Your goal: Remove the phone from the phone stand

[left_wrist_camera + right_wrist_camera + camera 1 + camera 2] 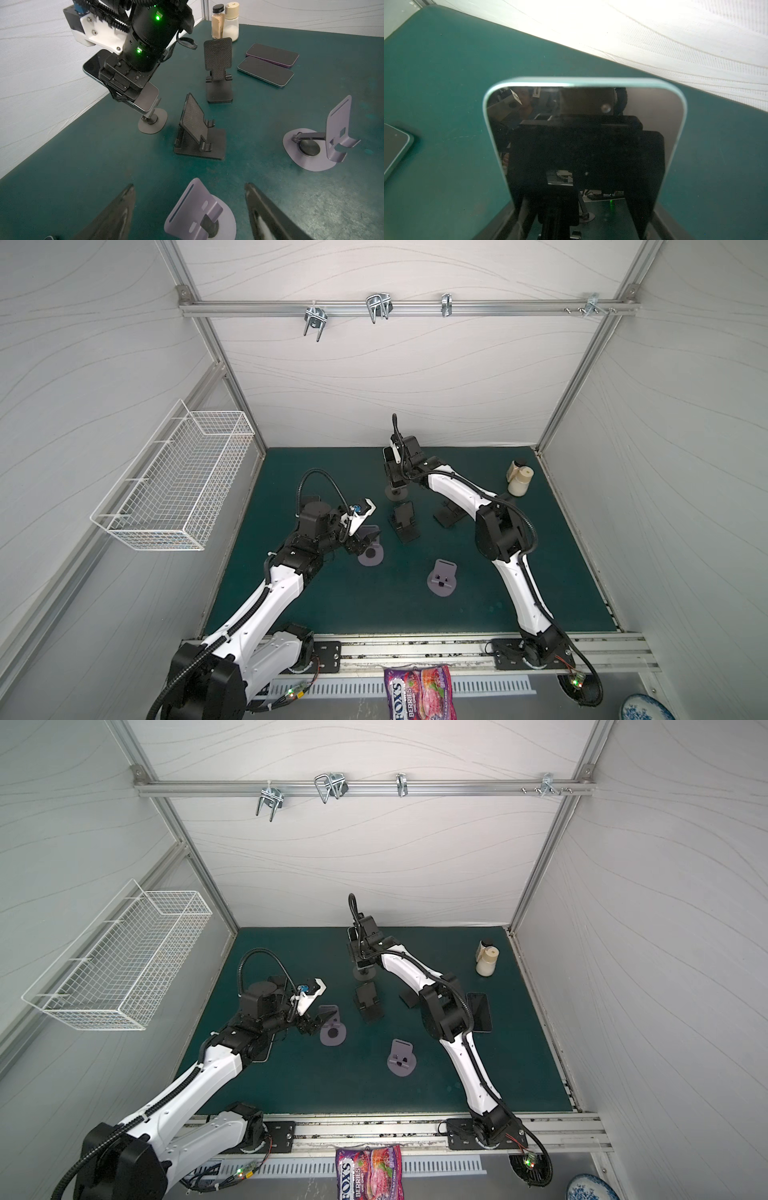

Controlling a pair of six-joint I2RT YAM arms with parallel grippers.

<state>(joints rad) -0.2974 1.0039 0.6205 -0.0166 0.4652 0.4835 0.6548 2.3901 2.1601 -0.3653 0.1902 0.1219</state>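
At the back middle of the green mat, a dark phone [94, 63] with a pale teal rim lies tilted on a grey round-based phone stand [152, 124]. My right gripper [124, 87] comes down on the phone's middle and is shut on its two long edges. In the right wrist view the phone [583, 104] fills the picture, its glass mirroring the gripper. In both top views the stand's base [397, 493] shows below that gripper [395, 472]. My left gripper [190, 207] stands open, empty, over a purple-grey stand [199, 212].
Two black folding stands [405, 522] [449, 516] and another purple-grey stand [442, 576] stand mid-mat. Two phones [266, 71] [272, 55] lie flat to the right. Two shakers [519, 479] stand at the back right. A wire basket [174, 481] hangs on the left wall.
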